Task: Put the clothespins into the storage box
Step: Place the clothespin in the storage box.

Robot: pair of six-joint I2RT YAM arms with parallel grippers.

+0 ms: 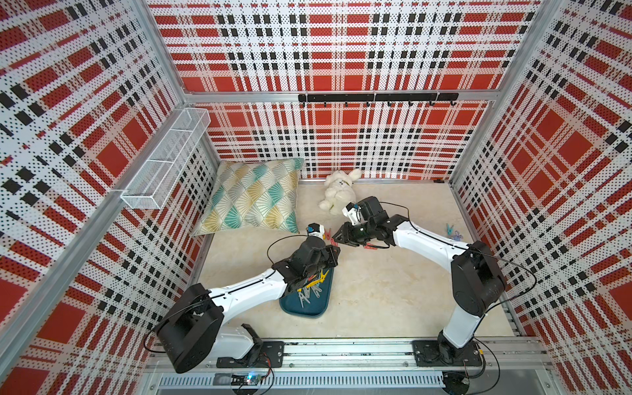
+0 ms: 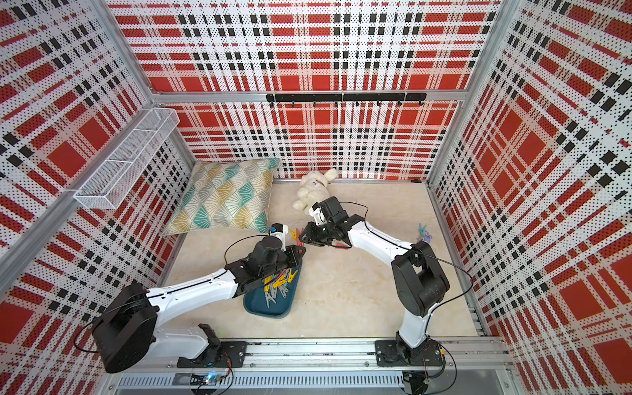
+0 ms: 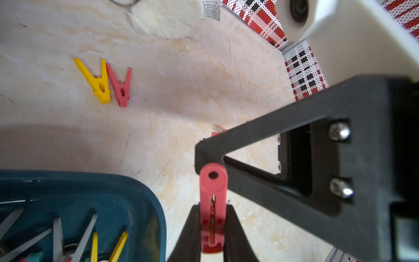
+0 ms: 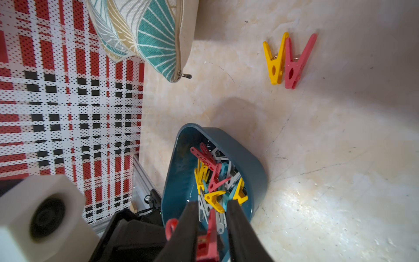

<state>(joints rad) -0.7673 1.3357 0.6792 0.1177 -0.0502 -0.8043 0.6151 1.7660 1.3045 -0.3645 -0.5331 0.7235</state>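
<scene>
The storage box [image 1: 307, 309] [image 2: 260, 306] is a dark teal tray on the floor under my left arm, holding several clothespins [image 1: 313, 287] [image 4: 217, 179] in red, yellow, blue and grey. My left gripper [image 3: 213, 208] [image 1: 333, 248] is shut on a red clothespin [image 3: 213, 199] just beyond the box's far end. My right gripper [image 4: 212, 204] [image 1: 338, 236] meets it tip to tip. Its fingers [image 4: 235, 217] stand apart around the same red clothespin [image 4: 209, 238], with a gap on one side. A yellow clothespin [image 3: 97, 81] [image 4: 275, 61] and a red one [image 3: 120, 88] [image 4: 295, 63] lie side by side on the floor.
A patterned pillow [image 1: 253, 195] leans at the back left and a white plush toy [image 1: 338, 191] lies at the back. Another red pin [image 1: 369, 246] lies under the right arm. Blue pins [image 1: 450, 228] lie by the right wall. A white mesh basket [image 1: 164, 164] hangs on the left wall.
</scene>
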